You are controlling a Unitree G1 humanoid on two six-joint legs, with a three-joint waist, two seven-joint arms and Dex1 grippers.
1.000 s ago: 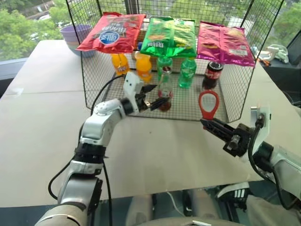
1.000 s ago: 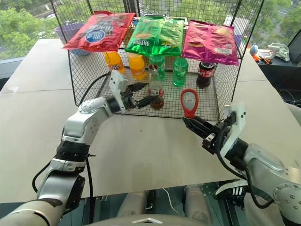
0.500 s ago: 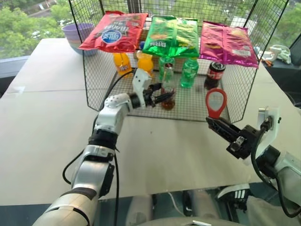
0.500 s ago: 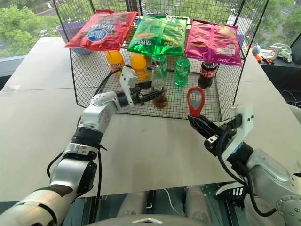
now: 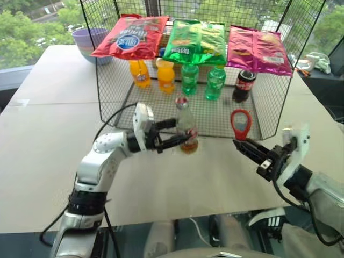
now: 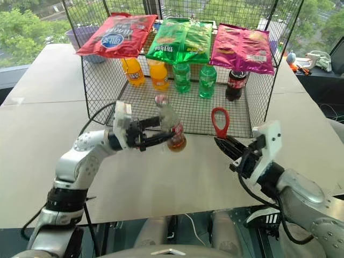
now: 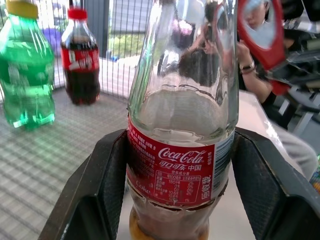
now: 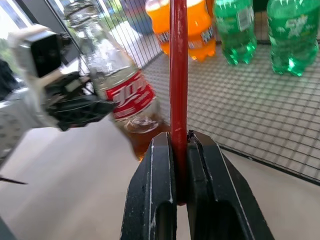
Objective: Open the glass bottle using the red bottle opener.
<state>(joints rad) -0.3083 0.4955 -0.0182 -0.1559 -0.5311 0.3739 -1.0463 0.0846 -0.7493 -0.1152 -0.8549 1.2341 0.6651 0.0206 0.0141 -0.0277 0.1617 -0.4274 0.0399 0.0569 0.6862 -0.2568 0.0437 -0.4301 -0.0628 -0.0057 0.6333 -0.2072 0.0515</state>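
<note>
Beige table (image 5: 48,134) takes up most of the scene, and a wire mesh rack (image 5: 113,91) sits toward its far edge with three snack bags (image 5: 193,40) draped over the top and a row of plastic drink bottles (image 5: 189,79) lined up at the back of its floor.

Next biggest are the two arms meeting just off the rack's front edge, over the middle of the table. The left gripper (image 6: 156,133) is clamped around the glass bottle (image 6: 170,126) at its red label band, one finger (image 7: 105,175) on each side, and the bottle hangs clear of the table with its neck tipped a bit. My guess is it's held low on the body like that so the capped top stays free for the tool.

The right gripper (image 5: 248,151) is pinched tight on the handle of the red bottle opener (image 5: 240,124), ring head pointing up. It sits near the bottle but apart from it, off to the robot's right. Looks deliberate: the ring is already roughly at cap height, so it probably only needs to slide across and hook on.

Cap's still on, so nothing is opened yet.
</note>
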